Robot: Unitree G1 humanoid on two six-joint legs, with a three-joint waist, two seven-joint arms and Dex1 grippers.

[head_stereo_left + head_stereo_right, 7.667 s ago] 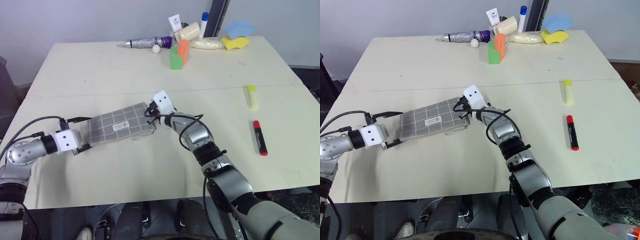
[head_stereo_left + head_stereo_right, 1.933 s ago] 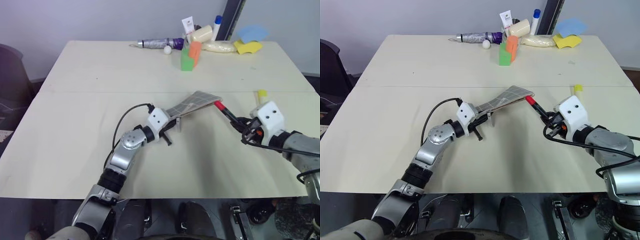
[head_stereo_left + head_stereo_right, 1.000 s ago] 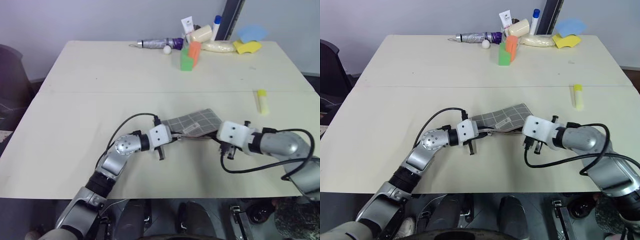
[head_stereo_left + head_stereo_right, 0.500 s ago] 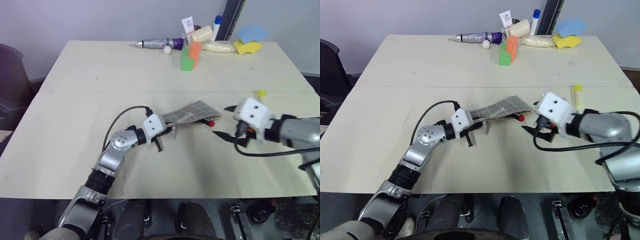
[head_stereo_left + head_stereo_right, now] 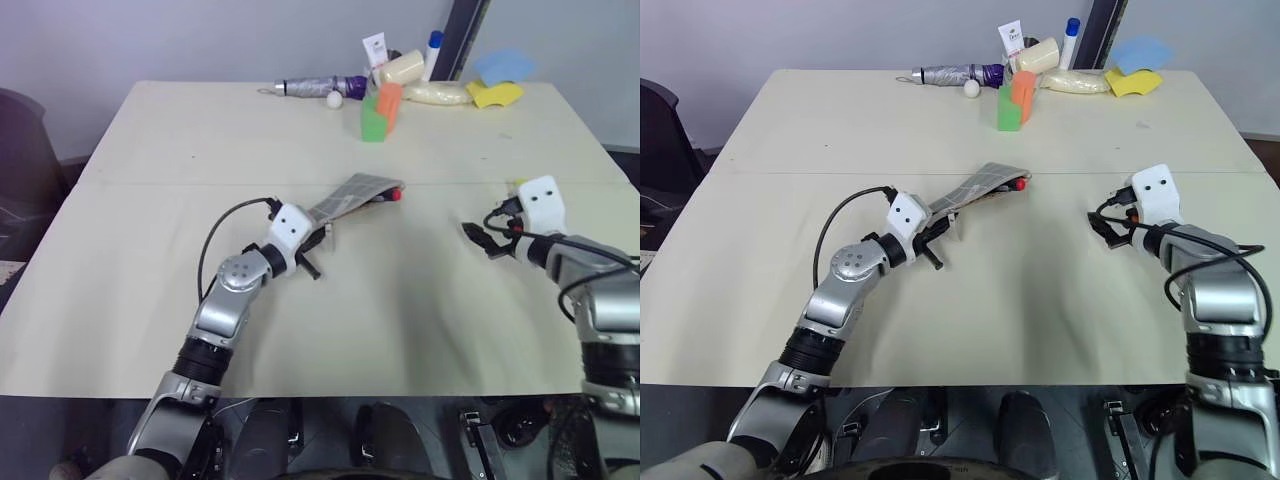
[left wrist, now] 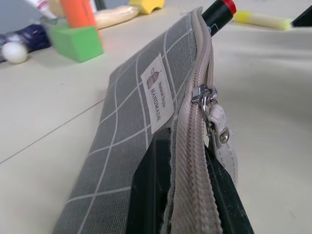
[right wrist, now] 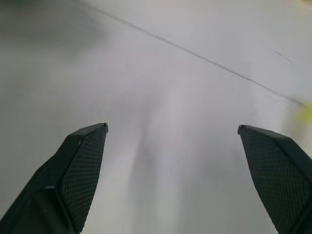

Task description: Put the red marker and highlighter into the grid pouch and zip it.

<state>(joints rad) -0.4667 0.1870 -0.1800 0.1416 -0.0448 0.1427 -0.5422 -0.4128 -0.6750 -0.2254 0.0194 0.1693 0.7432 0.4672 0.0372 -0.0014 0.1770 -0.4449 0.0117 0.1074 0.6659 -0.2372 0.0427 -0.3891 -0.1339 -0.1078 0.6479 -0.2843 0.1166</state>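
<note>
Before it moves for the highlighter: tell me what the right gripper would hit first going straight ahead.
Probably nothing but bare table: the right gripper, fingers open, faces empty tabletop. The highlighter sits off to one side.

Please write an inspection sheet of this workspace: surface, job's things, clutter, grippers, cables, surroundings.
Surface: pale table with a seam across.
Job's things: grid pouch lifted off the table, unzipped, red marker poking out its end; highlighter lying on the table.
Clutter: green block, orange block, umbrella, white ball, tube, yellow sponge, all at the far edge.
Grippers: left gripper shut on pouch; right gripper open, empty.
Cables: black cable on left arm.
Surroundings: grey wall.
</note>
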